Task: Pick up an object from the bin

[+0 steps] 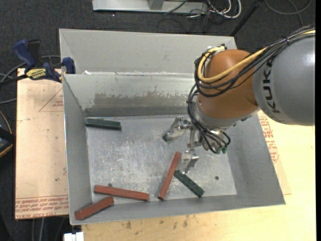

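Note:
My gripper [182, 144] hangs below the orange wrist cover, right of the bin's middle. Its two metal fingers stand apart, so it is open with nothing between them. One fingertip [173, 130] points to the left and front. The other fingertip [190, 159] is just beside the upper end of a red-brown bar [169, 176], which lies slanted on the floor. A short dark green bar [189, 183] lies right below that fingertip, with one end next to the red-brown bar.
A second dark green bar [103, 124] lies at the back left. Two more red-brown bars [121, 193] [94, 208] rest along the front left corner. The arm and its cables cover the bin's right side.

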